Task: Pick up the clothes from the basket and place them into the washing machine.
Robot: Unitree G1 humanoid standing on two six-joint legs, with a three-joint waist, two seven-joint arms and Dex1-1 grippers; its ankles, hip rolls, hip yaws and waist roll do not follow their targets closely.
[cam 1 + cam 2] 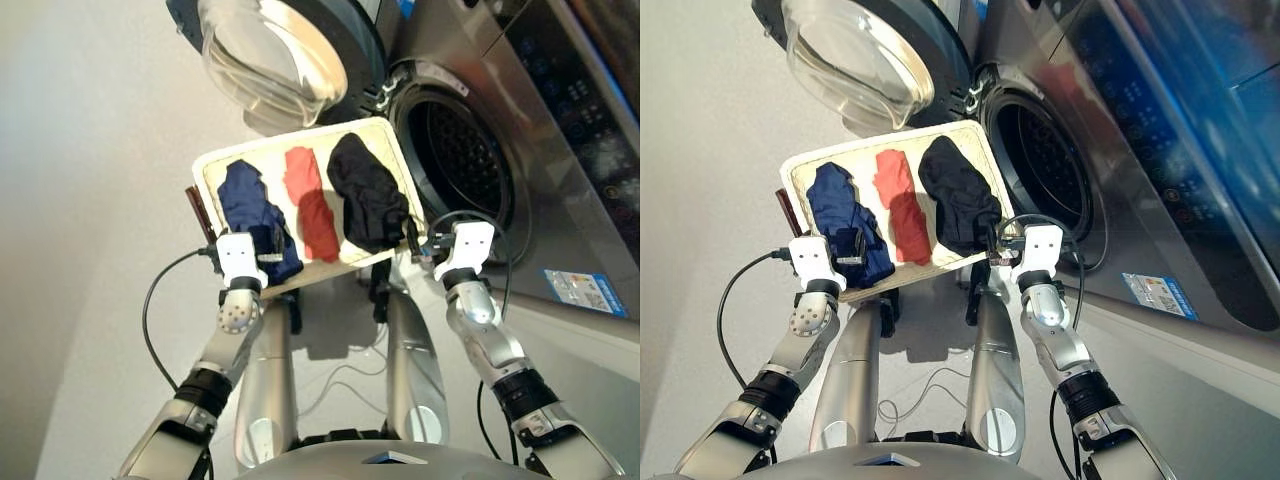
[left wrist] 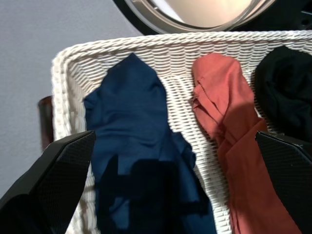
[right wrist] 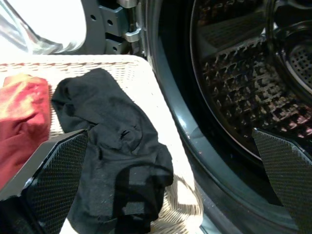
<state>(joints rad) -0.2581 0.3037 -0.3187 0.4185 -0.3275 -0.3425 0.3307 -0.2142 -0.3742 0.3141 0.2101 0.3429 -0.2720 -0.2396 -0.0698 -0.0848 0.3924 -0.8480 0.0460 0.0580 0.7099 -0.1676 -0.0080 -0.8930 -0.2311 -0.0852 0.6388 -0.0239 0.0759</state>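
The cream wicker basket [image 1: 215, 162] lies in front of the washing machine [image 1: 560, 200], holding the clothes side by side: a navy garment [image 1: 247, 198], a red-orange one [image 1: 308, 195] and a black one [image 1: 362, 185]. The machine's glass door [image 1: 275, 55] is swung wide, showing the steel drum [image 1: 465, 155]. My left gripper [image 1: 268, 243] hovers open over the near end of the navy garment [image 2: 131, 141], with its fingers [image 2: 63, 180] spread apart. At the basket's near right corner, my right gripper [image 1: 414, 240] is open beside the black garment [image 3: 112, 146], its fingers [image 3: 53, 175] wide.
A dark brown piece [image 1: 200, 213] sticks out at the basket's left edge. Black cables [image 1: 150, 300] loop from both wrists. The machine's front carries a blue sticker [image 1: 585, 292] and a dark control panel [image 1: 580, 90]. Grey floor [image 1: 90, 250] lies to the left.
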